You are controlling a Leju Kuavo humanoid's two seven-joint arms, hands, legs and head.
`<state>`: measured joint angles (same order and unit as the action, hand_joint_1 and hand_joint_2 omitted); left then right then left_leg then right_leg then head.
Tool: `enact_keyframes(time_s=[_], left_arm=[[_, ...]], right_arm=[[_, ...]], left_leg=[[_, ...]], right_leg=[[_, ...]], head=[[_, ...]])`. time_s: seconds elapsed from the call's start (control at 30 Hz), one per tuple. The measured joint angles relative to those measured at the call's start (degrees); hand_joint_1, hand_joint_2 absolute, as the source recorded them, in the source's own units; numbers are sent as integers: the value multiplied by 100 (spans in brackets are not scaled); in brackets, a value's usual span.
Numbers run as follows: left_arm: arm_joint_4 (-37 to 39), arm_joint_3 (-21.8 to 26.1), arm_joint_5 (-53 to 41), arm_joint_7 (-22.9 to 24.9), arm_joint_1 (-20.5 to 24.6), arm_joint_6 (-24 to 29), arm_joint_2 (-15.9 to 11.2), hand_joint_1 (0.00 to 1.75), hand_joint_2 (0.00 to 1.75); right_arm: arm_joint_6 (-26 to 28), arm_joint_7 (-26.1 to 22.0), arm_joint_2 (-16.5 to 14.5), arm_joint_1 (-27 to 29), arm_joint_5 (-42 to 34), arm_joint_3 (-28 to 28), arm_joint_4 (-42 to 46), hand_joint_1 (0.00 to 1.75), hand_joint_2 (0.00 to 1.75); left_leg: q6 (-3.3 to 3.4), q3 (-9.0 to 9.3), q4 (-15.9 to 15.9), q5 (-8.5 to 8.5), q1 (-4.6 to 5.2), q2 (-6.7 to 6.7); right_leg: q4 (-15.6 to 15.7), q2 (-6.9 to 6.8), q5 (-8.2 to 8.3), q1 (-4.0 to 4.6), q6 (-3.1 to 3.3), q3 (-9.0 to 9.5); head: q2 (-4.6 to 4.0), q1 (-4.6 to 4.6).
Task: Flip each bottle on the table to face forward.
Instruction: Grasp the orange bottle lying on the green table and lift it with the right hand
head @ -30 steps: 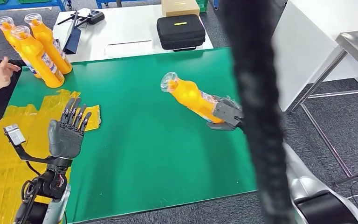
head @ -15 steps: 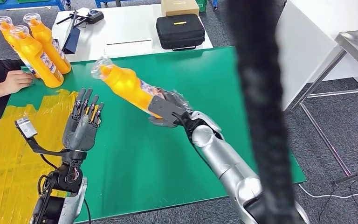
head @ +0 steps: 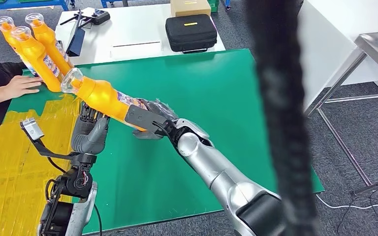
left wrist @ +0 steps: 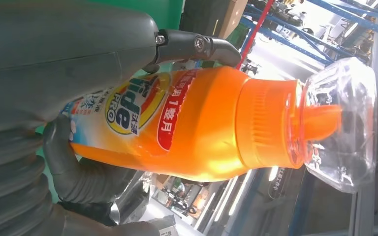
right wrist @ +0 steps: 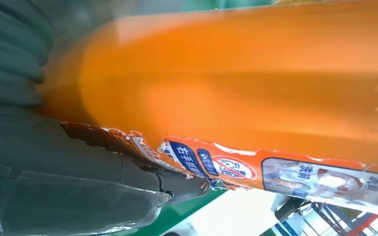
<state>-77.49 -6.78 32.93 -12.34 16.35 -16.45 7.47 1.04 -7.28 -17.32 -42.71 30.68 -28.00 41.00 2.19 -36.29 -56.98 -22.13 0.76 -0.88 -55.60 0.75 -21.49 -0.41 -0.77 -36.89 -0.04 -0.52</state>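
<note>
An orange detergent bottle (head: 101,96) with a clear cap hangs tilted above the green table (head: 202,98), cap toward the back left. My right hand (head: 150,122) grips its base end; in the right wrist view the torn label (right wrist: 211,164) lies against that hand (right wrist: 54,187). My left hand (head: 89,137) stands upright just under the bottle's cap-end half. In the left wrist view the bottle (left wrist: 202,123) lies between the thumb (left wrist: 78,49) and the darker fingers (left wrist: 78,169), which are not wrapped round it. Three more orange bottles (head: 44,54) stand upright at the back left corner.
A person's hand (head: 22,86) rests on the table by the standing bottles. Yellow tape (head: 10,147) covers the left part. A white table behind carries a black case (head: 191,32) and a box. A blurred black cable (head: 280,118) hangs in front; a steel table (head: 374,49) stands right.
My right arm has swung the bottle from the table's right side across to the left, up to my left hand. The left hand has risen and moved slightly right to meet it.
</note>
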Motion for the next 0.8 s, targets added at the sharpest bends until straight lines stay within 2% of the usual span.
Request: enact_keyframes(time_s=[0.13, 0.3, 0.4, 0.53, 0.63, 0.8], left_arm=[[33, 0, 8, -18, 14, 25, 21, 0, 175], [36, 20, 21, -48, 26, 115, 31, 0, 175], [32, 45, -15, -54, 14, 277, 47, 0, 175], [-26, 140, -162, -55, -85, 506, 65, 0, 175], [-106, 246, -213, -39, -199, 563, 63, 0, 175], [-231, 388, -225, -48, -461, 569, 47, 0, 175]], right_arm=[[70, 87, -108, -98, 170, -67, -156, 175, 175], [215, 509, -227, -165, 230, -449, -241, 175, 175], [424, 1015, -276, -170, 241, -941, -227, 175, 175], [506, 1636, -286, -122, 262, -1882, -69, 175, 175], [497, 1857, -288, -36, 106, -2517, 130, 175, 175], [486, 1973, -284, -9, 128, -3050, 206, 175, 175]], left_leg=[[0, 0, 0, 0, -1, 4], [-1, 0, 0, 0, -5, 4], [-1, 0, 1, 0, -5, 5], [-1, -1, 1, -1, -4, 11], [-2, -2, 1, -1, -3, 13], [-3, -3, 1, -2, -2, 14]], right_leg=[[0, 1, 0, 0, 0, -1], [-1, 1, 0, 1, 0, -3], [-1, 1, 0, 2, 1, -4], [-1, 4, -1, 1, 1, -7], [0, 7, -2, 1, 2, -11], [0, 7, -2, 1, 2, -13]], head=[[0, 0], [0, 0], [0, -1], [0, 0], [0, -1], [0, -1]])
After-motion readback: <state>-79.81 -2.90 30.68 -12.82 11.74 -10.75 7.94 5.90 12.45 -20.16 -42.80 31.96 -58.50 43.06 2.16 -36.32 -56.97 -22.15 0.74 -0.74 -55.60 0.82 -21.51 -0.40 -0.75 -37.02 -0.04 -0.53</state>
